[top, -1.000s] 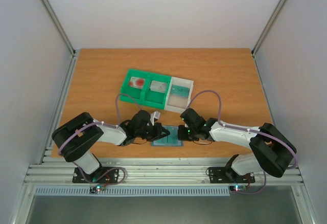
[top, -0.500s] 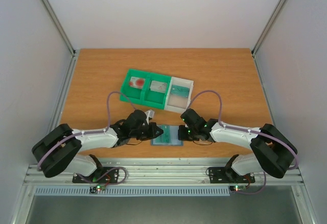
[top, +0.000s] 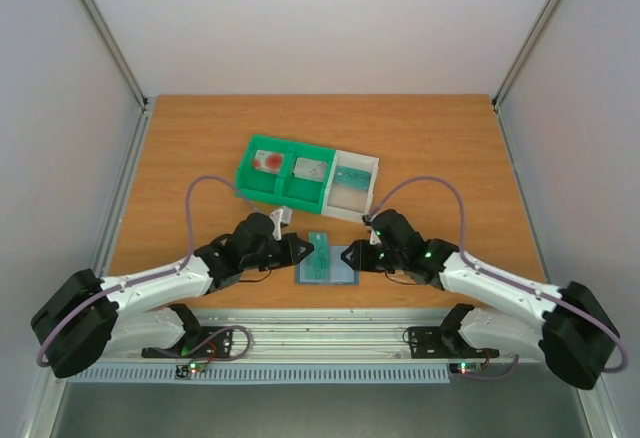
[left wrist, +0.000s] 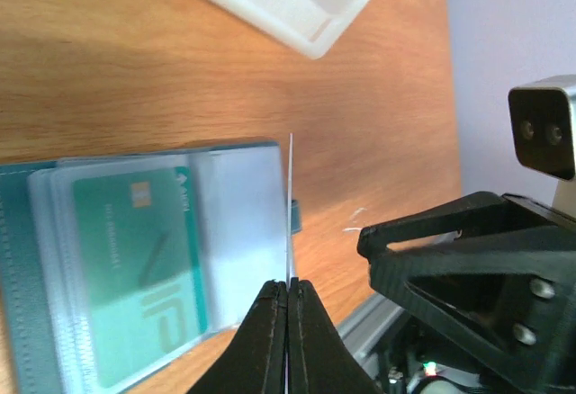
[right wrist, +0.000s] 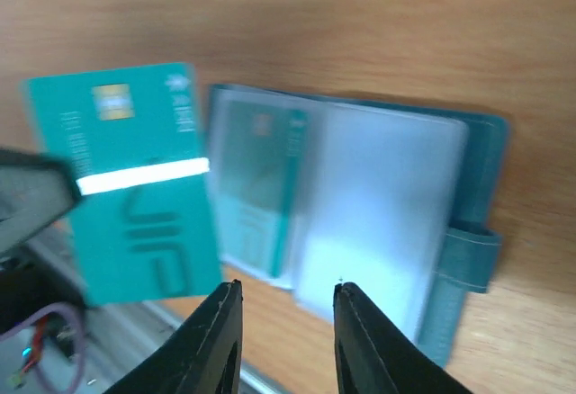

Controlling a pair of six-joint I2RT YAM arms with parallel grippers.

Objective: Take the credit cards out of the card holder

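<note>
Above the card holder, the left gripper's (left wrist: 288, 291) edge-pinched green card (right wrist: 135, 232) could slip free; the right gripper (right wrist: 285, 291) hangs slightly parted, empty.

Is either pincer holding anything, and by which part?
The left pincer is shut on a teal-green credit card, pinching one long edge near its middle, clear of the card holder. The right pincer stands open, holding nothing.

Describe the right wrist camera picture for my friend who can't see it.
A teal card, pinched by the left claw, is held clear of the open card holder, which lies on a wooden table. A second card sits in a clear sleeve inside, and the right claw is open at the bottom edge.
</note>
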